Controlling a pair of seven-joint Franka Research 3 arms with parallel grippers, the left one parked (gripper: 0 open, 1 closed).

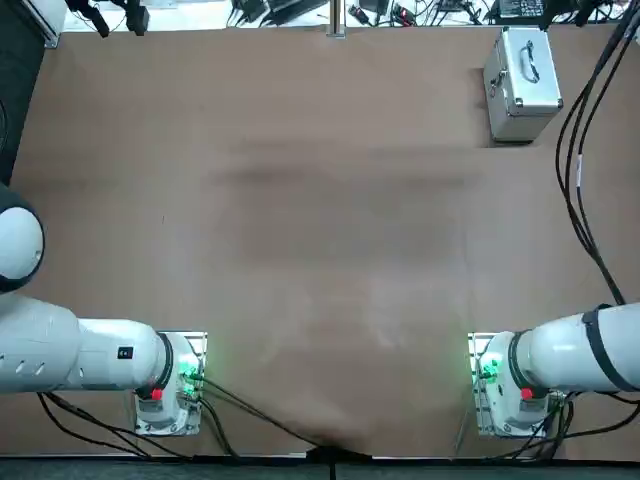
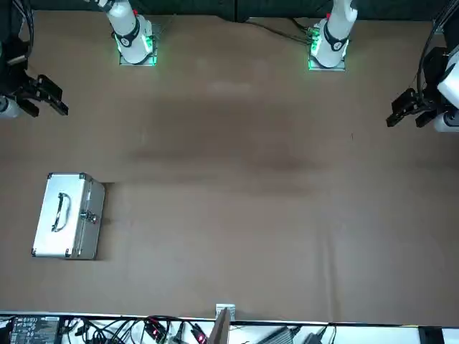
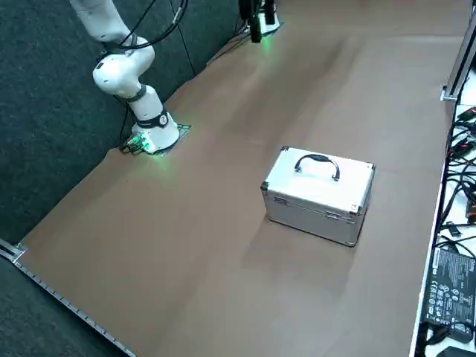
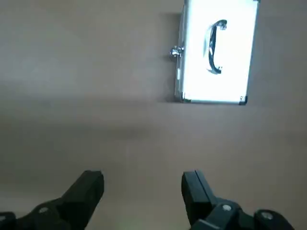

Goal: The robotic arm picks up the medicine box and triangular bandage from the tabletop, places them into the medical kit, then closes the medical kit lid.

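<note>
Silvery metal case (image 3: pixel 316 197), smooth lid (image 3: pixel 286 175); satiny brown tabletop (image 3: pixel 201 223)

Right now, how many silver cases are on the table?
1: the closed silver case, at the robot's far right. The right gripper hangs nearer the arms' bases, jaws apart.

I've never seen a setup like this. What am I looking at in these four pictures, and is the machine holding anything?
These show a table with two white robot arms. The right arm ends in a gripper with two black fingers, which stand apart with nothing between them; the gripper is in the air, away from the case.

The top view looks straight down from overhead. The front view faces the robot from across the table. The right side view looks down diagonally from the robot's right. The right wrist view rides on the right arm.

On the brown tabletop stands a silver case, its lid closed, with a dark handle on top.
</note>
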